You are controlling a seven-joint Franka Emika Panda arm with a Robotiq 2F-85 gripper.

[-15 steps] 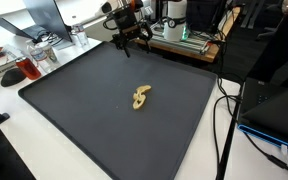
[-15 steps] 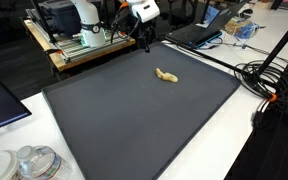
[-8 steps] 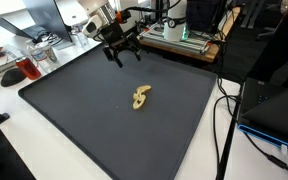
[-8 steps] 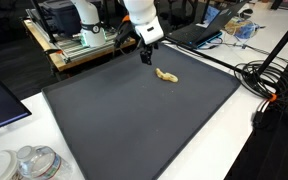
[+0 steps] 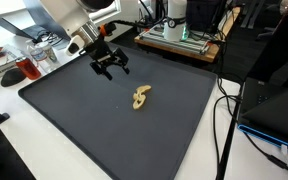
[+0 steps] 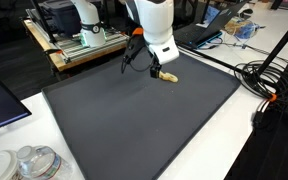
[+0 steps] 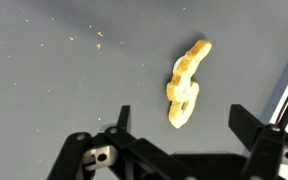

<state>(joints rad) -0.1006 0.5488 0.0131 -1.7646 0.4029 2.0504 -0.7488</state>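
Note:
A small tan, knobbly piece lies by itself on the large dark mat. In both exterior views my gripper hangs above the mat close beside the piece, open and empty. From the opposite side, the gripper partly covers the tan piece. In the wrist view the piece lies just beyond the gap between the two black fingers, which stand wide apart round my gripper. Small crumbs speckle the mat nearby.
A wooden stand with equipment borders the mat's far edge. Glass jars and a red item sit on the white table. Cables and a laptop lie off the mat; the same jars stand at a near corner.
The arm has swung from the mat's far edge out over the mat and lower, ending close to the tan piece. The jaws stayed open.

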